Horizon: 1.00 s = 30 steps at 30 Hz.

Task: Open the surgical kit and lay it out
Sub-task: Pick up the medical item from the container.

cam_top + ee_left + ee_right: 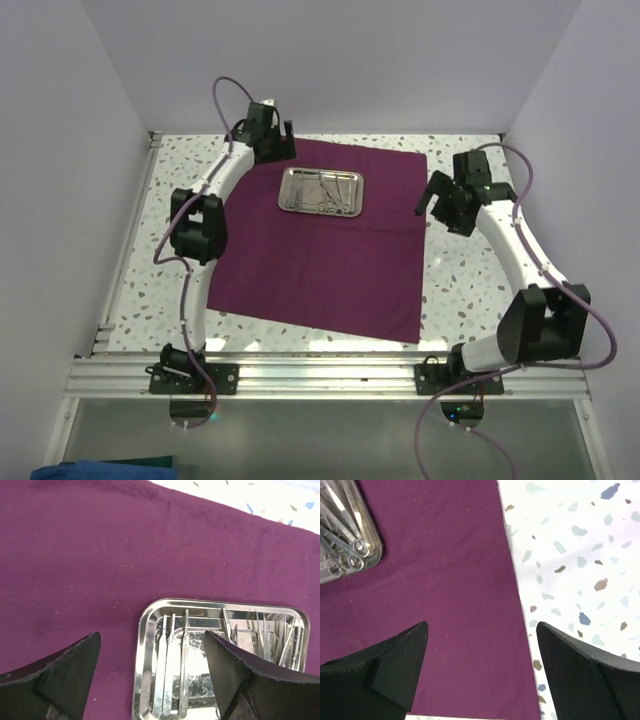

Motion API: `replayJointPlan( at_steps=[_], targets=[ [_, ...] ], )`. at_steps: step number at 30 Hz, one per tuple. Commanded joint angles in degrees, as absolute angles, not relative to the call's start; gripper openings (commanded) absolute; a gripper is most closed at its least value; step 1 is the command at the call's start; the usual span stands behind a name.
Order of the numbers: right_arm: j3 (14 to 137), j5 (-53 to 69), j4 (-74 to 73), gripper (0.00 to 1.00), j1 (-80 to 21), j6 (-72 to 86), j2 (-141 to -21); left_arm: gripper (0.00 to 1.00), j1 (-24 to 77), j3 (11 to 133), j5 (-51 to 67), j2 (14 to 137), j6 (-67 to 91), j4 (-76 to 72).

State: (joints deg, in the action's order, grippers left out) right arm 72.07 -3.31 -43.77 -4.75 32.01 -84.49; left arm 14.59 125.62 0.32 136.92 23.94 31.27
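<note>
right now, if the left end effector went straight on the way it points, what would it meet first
Probably the steel tray: the open left end effector straddles its end, above the instruments. Depth is unclear; one finger may touch the purple cloth first.

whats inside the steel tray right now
Thin silver instruments: straight handles at one end, ring-handled scissor-like tools at the other. They overlap, hiding their count and the floor of the tray.

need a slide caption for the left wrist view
Open left fingers frame a steel tray of instruments resting on the spread purple cloth
</note>
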Motion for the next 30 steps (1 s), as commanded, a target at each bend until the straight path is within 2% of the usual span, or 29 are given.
replayJointPlan(
  at_steps=[1,6,12,13,15,16,17,30],
  targets=[
    [69.88,-4.04,-45.26,0.93,-4.57,30.67,-76.49,0.86,16.34,129.55,1.58,138.51,25.22,28.83],
    [65.49,-4.92,-47.19,0.93,-4.57,31.29,-69.71,0.72,18.89,131.57,1.58,140.89,25.22,26.37],
    [63.55,-6.68,-50.53,0.93,-4.57,31.82,-64.87,0.66,21.61,132.63,0.18,143.00,25.14,25.22],
    [63.46,-6.85,-50.97,0.93,-4.57,31.82,-64.43,0.61,21.88,132.71,0.18,143.43,25.05,25.40],
    [63.28,-7.03,-51.85,0.93,-4.66,31.90,-63.46,0.59,22.41,132.98,-2.89,144.05,24.70,26.10],
    [63.28,-7.12,-52.12,0.93,-4.57,31.90,-63.11,0.52,22.59,133.07,-3.68,144.49,24.61,26.45],
    [63.46,-7.29,-52.47,0.93,-4.57,31.82,-62.76,0.50,22.67,132.98,-4.91,144.67,24.52,26.46],
    [61.88,-8.17,-57.30,0.93,-4.57,30.06,-60.21,0.50,22.68,130.08,-10.20,144.93,23.73,25.22]
  ],
)
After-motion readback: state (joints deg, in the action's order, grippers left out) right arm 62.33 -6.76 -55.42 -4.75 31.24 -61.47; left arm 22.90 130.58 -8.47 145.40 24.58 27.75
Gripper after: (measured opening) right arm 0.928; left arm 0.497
